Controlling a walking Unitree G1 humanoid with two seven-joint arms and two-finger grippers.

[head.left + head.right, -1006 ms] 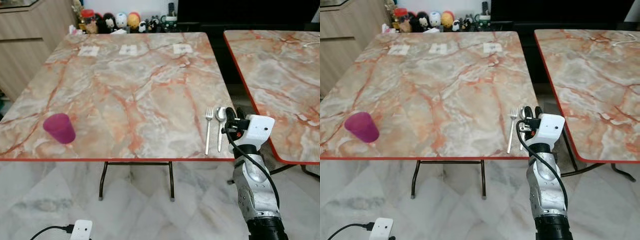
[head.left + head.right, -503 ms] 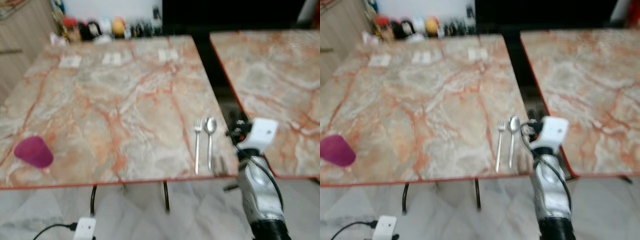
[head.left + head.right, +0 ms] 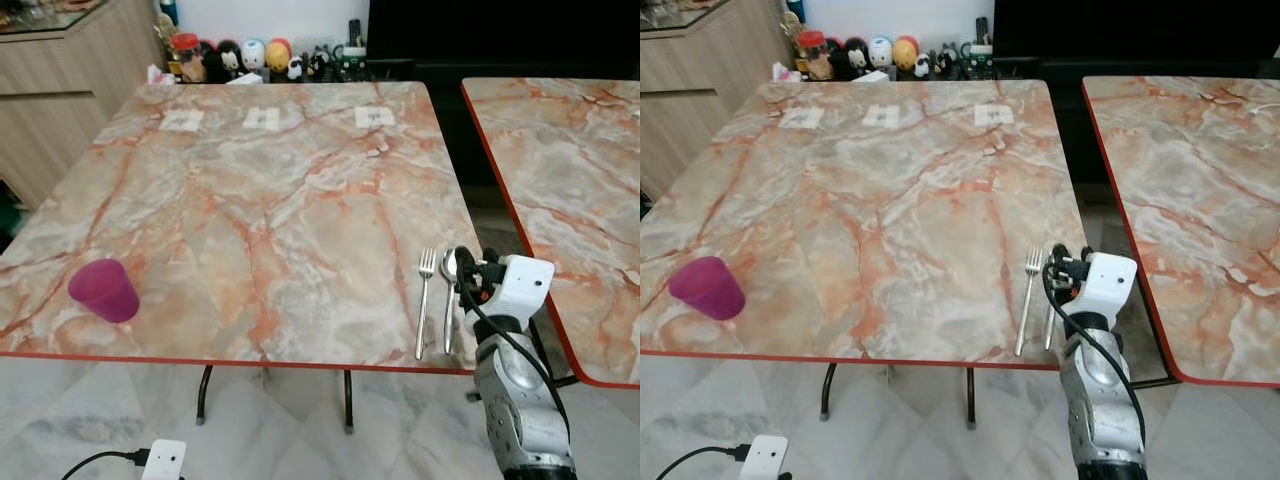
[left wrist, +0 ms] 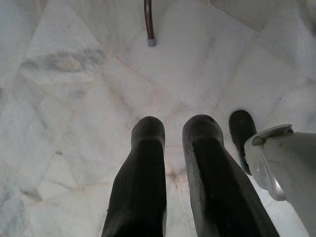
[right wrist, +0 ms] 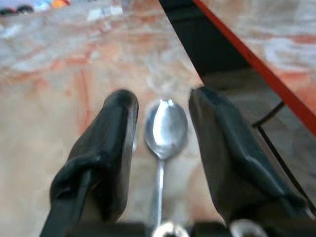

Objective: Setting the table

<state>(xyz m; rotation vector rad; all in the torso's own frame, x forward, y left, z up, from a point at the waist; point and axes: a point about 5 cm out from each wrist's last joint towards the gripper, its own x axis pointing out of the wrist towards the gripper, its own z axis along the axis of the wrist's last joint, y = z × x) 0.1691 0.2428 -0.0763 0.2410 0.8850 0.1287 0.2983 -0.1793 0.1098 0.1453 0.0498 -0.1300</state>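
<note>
Our marble counter (image 3: 270, 210) carries a purple cup (image 3: 103, 291) near its front left edge, well apart from the cutlery at the front right corner. There the fork (image 3: 424, 300) lies just beside the spoon (image 5: 165, 132). Our right gripper (image 5: 163, 118) hangs over the spoon, jaws open on either side of its bowl. Our left gripper (image 4: 173, 133) hangs idle over the floor (image 4: 74, 98), jaws slightly apart, holding nothing.
</note>
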